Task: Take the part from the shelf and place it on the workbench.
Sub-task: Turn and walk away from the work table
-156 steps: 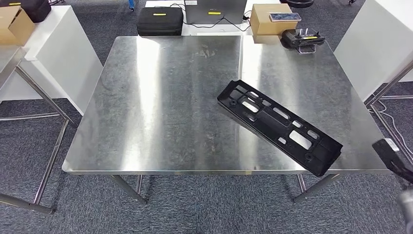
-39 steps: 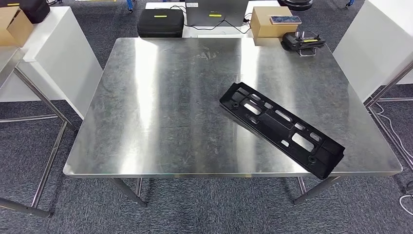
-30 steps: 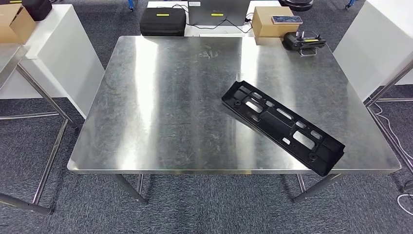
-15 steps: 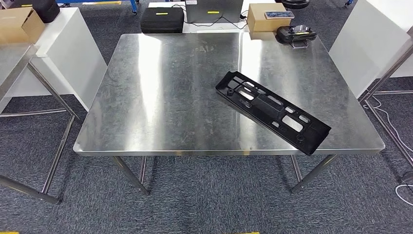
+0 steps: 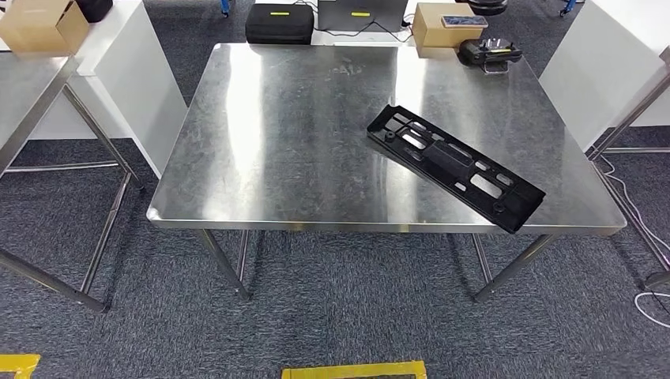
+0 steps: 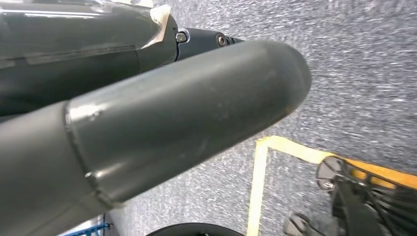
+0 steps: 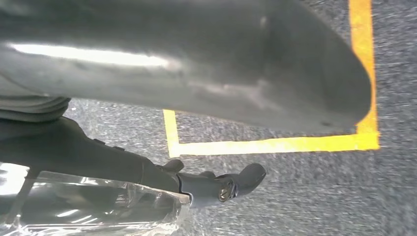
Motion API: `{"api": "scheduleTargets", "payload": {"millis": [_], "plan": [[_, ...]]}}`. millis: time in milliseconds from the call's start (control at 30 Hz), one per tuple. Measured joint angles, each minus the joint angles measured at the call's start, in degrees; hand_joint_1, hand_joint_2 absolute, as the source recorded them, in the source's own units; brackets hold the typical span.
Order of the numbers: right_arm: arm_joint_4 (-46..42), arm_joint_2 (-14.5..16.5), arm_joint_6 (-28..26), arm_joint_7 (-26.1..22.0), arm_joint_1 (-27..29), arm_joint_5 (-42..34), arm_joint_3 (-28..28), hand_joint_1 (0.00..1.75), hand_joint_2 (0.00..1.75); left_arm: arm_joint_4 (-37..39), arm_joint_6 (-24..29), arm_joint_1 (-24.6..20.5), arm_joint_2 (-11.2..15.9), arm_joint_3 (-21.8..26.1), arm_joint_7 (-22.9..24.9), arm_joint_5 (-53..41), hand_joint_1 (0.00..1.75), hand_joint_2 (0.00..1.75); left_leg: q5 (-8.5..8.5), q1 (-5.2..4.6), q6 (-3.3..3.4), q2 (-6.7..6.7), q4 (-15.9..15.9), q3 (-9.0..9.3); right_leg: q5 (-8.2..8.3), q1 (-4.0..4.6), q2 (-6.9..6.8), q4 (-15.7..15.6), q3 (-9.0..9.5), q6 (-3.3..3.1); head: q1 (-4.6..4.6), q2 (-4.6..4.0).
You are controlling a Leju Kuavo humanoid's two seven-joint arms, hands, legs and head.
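Where it nears the workbench (image 5: pixel 261 142) edge, the part (image 5: pixel 454 166) lies unobscured.

My workbench (image 5: pixel 300 142) is brushed, scuffed metal that throws glossy streaks of light. At its four o'clock lies the part (image 5: pixel 454 166), matt black plastic. The carpet (image 5: pixel 332 324) looks rough and grey. My left hand (image 6: pixel 187 113) has smooth, dull-sheened grey plastic.
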Motion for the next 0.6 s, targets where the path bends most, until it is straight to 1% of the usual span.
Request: {"api": "scheduleTargets", "payload": {"millis": [33, 67, 100, 133, 167, 200, 233, 267, 300, 333, 367, 400, 433, 467, 500, 533, 567, 600], "plan": [[0.0, 0.0, 0.0, 0.0, 0.0, -0.1, 0.0, 0.0, 0.0, 0.0, 0.0, 0.0, 0.0, -0.1, 0.0, -0.1, 0.0, 0.0, 0.32, -0.02, -0.16, 0.0, 0.1, -0.37, 0.98, 0.0, 0.0, -3.0, 2.65, 0.48, 0.0, 0.0], [0.0, 0.0, 0.1, -0.1, 0.0, -0.2, 0.0, 0.0, 0.0, 0.0, 0.0, 0.1, 0.0, -0.2, 0.1, -0.2, 0.0, 0.0, 0.55, -0.03, -0.33, -0.02, 0.3, -0.6, 1.97, 0.0, 0.0, -7.6, 6.05, 0.75, 0.03, 0.0], [0.0, 0.0, 0.1, -0.1, -0.1, -0.3, 0.0, 0.0, 0.0, 0.0, 0.0, 0.1, 0.0, -0.3, 0.2, -0.3, 0.0, 0.0, 0.71, -0.13, -0.54, -0.02, 0.6, -0.85, 2.58, 0.1, 0.06, -12.1, 9.25, 0.73, 0.04, 0.0], [0.0, 0.0, 0.1, -0.1, -0.1, -0.4, 0.0, 0.0, 0.0, 0.0, 0.0, 0.0, 0.0, -0.4, 0.3, -0.4, 0.0, 0.0, 0.89, -0.23, -0.79, -0.03, 0.8, -0.99, 2.94, 0.25, 0.13, -15.5, 11.42, 0.53, 0.0, 0.0], [0.0, 0.0, 0.1, -0.1, -0.1, -0.5, 0.0, 0.0, 0.0, 0.0, 0.0, 0.0, 0.1, -0.5, 0.3, -0.4, 0.0, 0.0, 1.03, -0.33, -0.99, -0.05, 1.1, -1.14, 2.97, 0.4, 0.22, -17.3, 12.36, 0.22, 0.02, 0.0], [0.0, 0.0, 0.1, -0.1, -0.1, -0.6, 0.0, 0.0, 0.0, 0.0, 0.0, 0.0, 0.1, -0.6, 0.4, -0.5, 0.0, 0.0, 1.18, -0.42, -1.22, -0.07, 1.4, -1.3, 2.94, 0.54, 0.31, -17.7, 12.34, -0.04, -0.03, 0.0], [0.0, 0.1, 0.1, -0.1, -0.1, -0.7, 0.0, 0.0, 0.0, 0.0, -0.1, 0.1, 0.2, -0.7, 0.4, -0.5, 0.0, 0.0, 1.24, -0.39, -1.45, -0.11, 1.5, -1.43, 3.07, 0.32, 0.33, -17.7, 11.93, -0.3, -0.06, 0.01], [0.0, 0.2, 0.1, -0.1, -0.1, -0.7, 0.0, 0.0, 0.0, 0.0, -0.2, 0.1, 0.3, -0.9, 0.4, -0.6, 0.0, 0.0, 0.9, -0.31, -1.7, -0.16, 1.9, -1.67, 3.17, 0.07, 0.32, -17.7, 11.67, -0.6, -0.07, 0.01], [0.0, 0.2, 0.0, -0.2, -0.1, -0.8, -0.1, 0.0, 0.0, 0.0, -0.3, 0.1, 0.3, -1.0, 0.5, -0.6, 0.0, 0.0, -0.06, -0.21, -2.02, -0.18, 2.8, -2.09, 3.37, -0.17, 0.29, -17.7, 11.49, -0.96, -0.2, 0.01], [0.0, 0.3, 0.0, -0.2, -0.1, -0.9, -0.1, 0.0, 0.0, 0.0, -0.4, 0.1, 0.4, -1.1, 0.5, -0.7, 0.0, 0.0, -1.78, -0.09, -2.37, -0.2, 4.8, -2.9, 3.61, -0.4, 0.25, -17.7, 11.28, -1.34, -0.29, 0.01], [0.0, 0.4, 0.0, -0.2, -0.1, -1.0, -0.1, 0.0, 0.0, 0.0, -0.5, 0.1, 0.5, -1.2, 0.5, -0.8, 0.0, 0.0, -4.02, 0.0, -2.7, -0.21, 7.9, -4.05, 3.82, -0.36, 0.19, -17.7, 11.03, -1.65, -0.4, 0.0], [0.0, 0.4, 0.0, -0.2, -0.1, -1.0, -0.1, 0.0, 0.0, 0.0, -0.6, 0.1, 0.5, -1.4, 0.5, -0.9, 0.0, 0.0, -6.28, 0.09, -2.96, -0.21, 11.7, -5.43, 3.99, -0.32, 0.11, -17.7, 10.76, -1.89, -0.48, 0.0], [0.0, 0.4, 0.0, -0.2, 0.0, -1.1, -0.1, 0.0, 0.0, 0.0, -0.7, 0.2, 0.6, -1.4, 0.5, -1.0, 0.0, 0.0, -7.9, 0.17, -3.16, -0.21, 15.2, -6.65, 4.11, -0.28, 0.04, -17.6, 10.53, -1.99, -0.48, 0.0], [0.0, 0.5, 0.0, -0.3, 0.0, -1.1, -0.1, 0.0, 0.0, 0.0, -0.7, 0.2, 0.6, -1.5, 0.6, -1.0, 0.0, 0.0, -8.37, 0.25, -3.25, -0.2, 17.3, -7.11, 4.2, -0.25, -0.01, -17.5, 10.41, -2.04, -0.49, 0.0], [0.0, 0.5, 0.0, -0.3, 0.1, -1.1, -0.1, 0.0, 0.0, 0.0, -0.7, 0.3, 0.7, -1.6, 0.6, -1.0, 0.0, 0.0, -7.71, 0.32, -3.26, -0.2, 17.2, -6.58, 4.24, -0.24, -0.03, -17.4, 10.4, -2.04, -0.49, 0.0], [0.0, 0.6, 0.0, -0.3, 0.1, -1.1, -0.1, 0.0, 0.0, 0.0, -0.7, 0.3, 0.8, -1.7, 0.6, -1.0, 0.0, 0.0, -6.11, 0.38, -3.2, -0.2, 15.0, -5.06, 4.25, -0.25, -0.02, -17.2, 10.46, -2.0, -0.49, 0.0], [0.1, 0.6, 0.0, -0.4, 0.1, -1.1, -0.1, 0.0, 0.0, 0.0, -0.7, 0.3, 0.8, -1.8, 0.6, -1.0, 0.0, 0.0, -4.19, 0.43, -3.05, -0.21, 11.0, -2.79, 4.23, -0.26, 0.0, -17.0, 10.53, -1.97, -0.49, 0.0], [0.1, 0.7, 0.0, -0.4, 0.1, -1.1, -0.1, 0.0, 0.0, 0.0, -0.7, 0.3, 0.9, -1.9, 0.7, -1.0, 0.0, 0.0, -2.85, 0.39, -2.87, -0.27, 7.3, -0.69, 4.24, -0.17, 0.02, -16.9, 10.34, -1.91, -0.46, 0.0]]}}
